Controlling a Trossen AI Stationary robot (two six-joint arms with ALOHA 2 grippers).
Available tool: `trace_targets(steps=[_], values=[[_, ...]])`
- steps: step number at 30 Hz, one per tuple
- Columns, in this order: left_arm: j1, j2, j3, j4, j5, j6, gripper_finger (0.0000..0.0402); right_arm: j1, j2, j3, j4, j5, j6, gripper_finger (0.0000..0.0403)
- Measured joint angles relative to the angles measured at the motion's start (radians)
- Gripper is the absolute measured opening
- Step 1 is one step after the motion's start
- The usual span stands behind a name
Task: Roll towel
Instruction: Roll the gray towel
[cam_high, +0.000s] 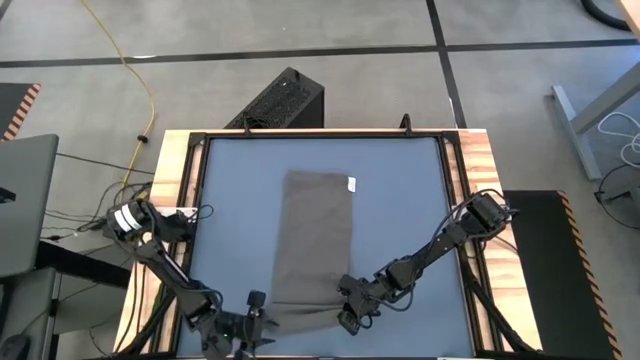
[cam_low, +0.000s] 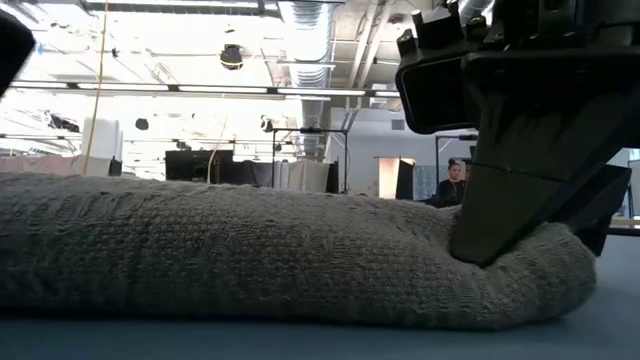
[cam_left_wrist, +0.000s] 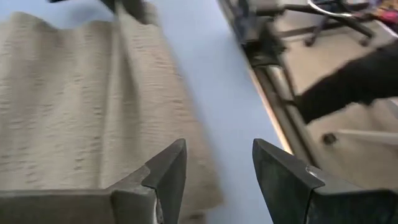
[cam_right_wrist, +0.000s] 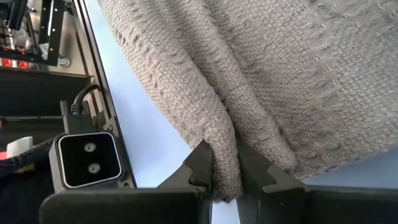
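The taupe towel (cam_high: 318, 240) lies flat and lengthwise on the blue table (cam_high: 410, 200), with its white tag (cam_high: 351, 183) at the far right corner. My right gripper (cam_high: 347, 308) is at the towel's near right corner and is shut on it, as the right wrist view (cam_right_wrist: 225, 168) and the low view (cam_low: 500, 235) show. My left gripper (cam_high: 252, 322) is open at the towel's near left corner. In the left wrist view (cam_left_wrist: 217, 174) one finger (cam_left_wrist: 169, 171) stands over the towel's edge (cam_left_wrist: 199, 180). I cannot tell whether it touches. My right gripper pinches a raised fold of the towel (cam_right_wrist: 225, 140) between its two fingers, at the near right corner. The fingers come from above, slanting in from the table's right. The rest of the towel lies slack on the table, bulged up at the near edge (cam_low: 300, 250).
A black camera box (cam_right_wrist: 87, 158) sits at the table's near edge by the right gripper. Black rails and wooden borders (cam_high: 475, 180) frame the table. A black case (cam_high: 280, 100) stands beyond the far edge. A person (cam_low: 455, 180) is in the room behind.
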Motion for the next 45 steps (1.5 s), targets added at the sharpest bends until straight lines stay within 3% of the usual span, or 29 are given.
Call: trace_targets(steps=[7,19,24,30,36,40,45], values=[[0.001,0.003,0.0,-0.001,-0.07,0.031,0.0174,-0.004,0.0,0.0,0.002,0.0,-0.021,0.0057],[0.005,0.004,0.0,-0.146,-0.016,-0.102,0.0174,-0.003,0.0,0.0,0.004,0.003,-0.023,0.0057],[0.005,0.009,0.0,-0.142,0.014,-0.106,0.0174,-0.003,0.0,0.0,0.004,0.005,-0.019,0.0057],[0.008,0.098,0.0,-0.024,0.038,-0.098,0.0174,-0.003,0.0,0.0,0.006,0.023,0.007,0.0057],[0.008,0.118,0.003,-0.069,-0.022,-0.209,0.0172,-0.003,0.0,0.0,0.007,0.027,0.039,0.0057],[0.026,0.114,0.003,-0.12,0.017,-0.339,0.0137,0.007,0.0,0.0,0.007,0.028,0.07,0.0057],[0.05,0.098,0.003,-0.101,0.159,-0.361,0.0029,0.032,0.0,0.001,0.007,0.036,0.12,0.0057]])
